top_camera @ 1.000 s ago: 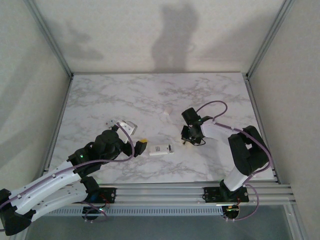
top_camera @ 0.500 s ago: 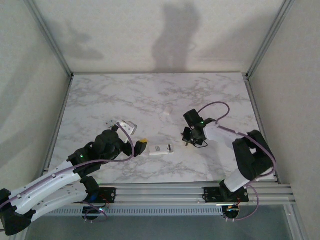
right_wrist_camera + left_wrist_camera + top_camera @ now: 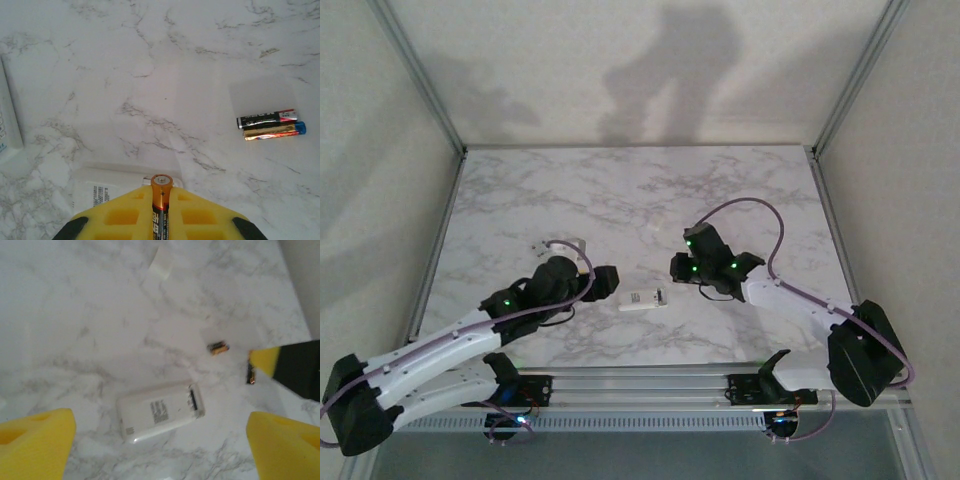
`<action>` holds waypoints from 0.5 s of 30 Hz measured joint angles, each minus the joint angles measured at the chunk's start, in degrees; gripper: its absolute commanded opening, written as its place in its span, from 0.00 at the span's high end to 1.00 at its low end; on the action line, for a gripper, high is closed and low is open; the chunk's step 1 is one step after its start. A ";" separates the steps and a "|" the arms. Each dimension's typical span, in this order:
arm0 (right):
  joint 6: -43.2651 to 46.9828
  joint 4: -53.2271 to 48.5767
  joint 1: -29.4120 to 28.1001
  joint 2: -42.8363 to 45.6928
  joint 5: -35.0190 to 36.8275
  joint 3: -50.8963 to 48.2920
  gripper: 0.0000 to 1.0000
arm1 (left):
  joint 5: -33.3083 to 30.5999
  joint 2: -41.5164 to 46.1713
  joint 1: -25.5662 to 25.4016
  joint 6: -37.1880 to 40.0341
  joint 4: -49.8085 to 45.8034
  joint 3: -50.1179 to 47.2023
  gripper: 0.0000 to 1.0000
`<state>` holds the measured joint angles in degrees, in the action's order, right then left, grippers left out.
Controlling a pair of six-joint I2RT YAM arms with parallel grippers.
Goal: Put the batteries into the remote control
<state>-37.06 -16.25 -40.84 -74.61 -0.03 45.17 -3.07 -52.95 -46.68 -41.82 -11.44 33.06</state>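
Two arms meet over the middle of the marble table (image 3: 520,190). The left arm lies stretched low and diagonal from the near-left corner, with the left gripper (image 3: 605,282) just left of the remote control (image 3: 643,299). In its wrist view the yellow pads (image 3: 35,440) stand wide apart, framing the remote on the table beyond them.

The right arm has its elbow swung out over the near-right corner, and its forearm runs back toward the centre. The right gripper (image 3: 678,268) hovers just right of the remote, pinched tight on one battery (image 3: 161,192) that points forward above the remote's end.

The remote lies flat, label side up. Two loose batteries (image 3: 270,125) lie side by side, touching, near it. A small white flat piece (image 3: 653,228) lies farther back.
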 measured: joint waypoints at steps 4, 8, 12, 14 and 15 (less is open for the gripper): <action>0.44 2.64 -0.76 -0.98 -0.72 -1.75 0.89 | 2.95 -6.58 0.02 -3.74 2.54 -2.01 0.19; 0.42 4.46 -1.20 -3.41 -1.70 -2.97 0.89 | 5.11 -12.96 0.02 -4.98 5.62 -2.01 0.25; 0.17 6.45 -2.56 -5.46 -1.75 -4.13 0.89 | 7.13 -18.58 0.02 -5.31 8.79 -1.97 0.30; -0.11 7.10 -3.67 -6.49 -1.81 -4.33 0.89 | 8.11 -21.51 0.02 -5.33 9.86 -1.66 0.31; -0.24 7.50 -4.20 -7.04 -2.05 -4.33 0.89 | 8.61 -22.95 0.02 -5.31 10.38 -1.51 0.31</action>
<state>-37.30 -8.75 -45.04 -81.65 -2.09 40.84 5.54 -75.90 -46.65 -47.13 -1.06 31.55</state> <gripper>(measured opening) 0.113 0.693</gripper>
